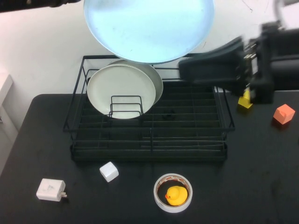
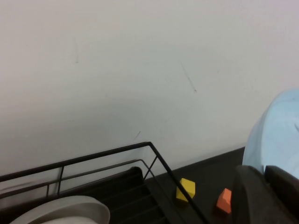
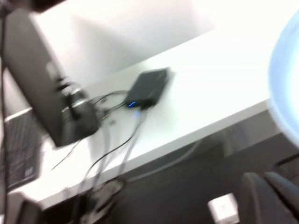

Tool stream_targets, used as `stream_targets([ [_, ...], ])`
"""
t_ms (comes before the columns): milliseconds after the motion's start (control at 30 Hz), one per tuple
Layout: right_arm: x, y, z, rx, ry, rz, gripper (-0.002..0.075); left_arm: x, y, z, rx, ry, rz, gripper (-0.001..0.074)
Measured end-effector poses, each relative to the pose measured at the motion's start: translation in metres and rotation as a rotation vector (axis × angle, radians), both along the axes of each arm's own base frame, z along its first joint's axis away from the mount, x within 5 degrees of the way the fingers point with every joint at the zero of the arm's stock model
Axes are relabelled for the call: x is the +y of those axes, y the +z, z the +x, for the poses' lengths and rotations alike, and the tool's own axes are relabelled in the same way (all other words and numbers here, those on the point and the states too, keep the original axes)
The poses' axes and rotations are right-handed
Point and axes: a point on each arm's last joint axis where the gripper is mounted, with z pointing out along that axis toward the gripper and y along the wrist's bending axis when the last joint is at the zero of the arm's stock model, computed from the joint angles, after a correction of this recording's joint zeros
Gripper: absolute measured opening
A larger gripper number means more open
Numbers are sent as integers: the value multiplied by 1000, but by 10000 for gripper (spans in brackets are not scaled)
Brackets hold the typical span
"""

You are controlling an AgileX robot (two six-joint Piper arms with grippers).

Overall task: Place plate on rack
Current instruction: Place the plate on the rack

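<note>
High view shows the light-blue plate (image 1: 148, 29) held aloft above the rack's (image 1: 149, 122) back edge, ready for lowering, the left gripper (image 2: 267, 186) clamped on its rim; the right gripper (image 1: 201, 70), closed and empty, hovers over the rack's right side.

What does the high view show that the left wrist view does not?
Only the high view: the whole rack, duck in the tape roll, white charger, right gripper above the rack. Only the left wrist view: the left gripper, fingers shut on the light-blue plate. Both: plate, cream plate, yellow block, orange block.
</note>
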Motion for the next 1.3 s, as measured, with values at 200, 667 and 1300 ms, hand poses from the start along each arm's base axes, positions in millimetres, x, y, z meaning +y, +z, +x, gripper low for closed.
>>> stream_targets([
  [200, -23, 33, -7, -60, -310, 104, 1, 2, 1, 2, -21, 32, 16, 7],
  [667, -12, -24, 63, 342, -580, 283, 560, 3, 1, 3, -25, 40, 13, 7],
  [1300, 8, -37, 88, 199, -392, 187, 114, 2, -5, -5, 95, -31, 8, 88],
])
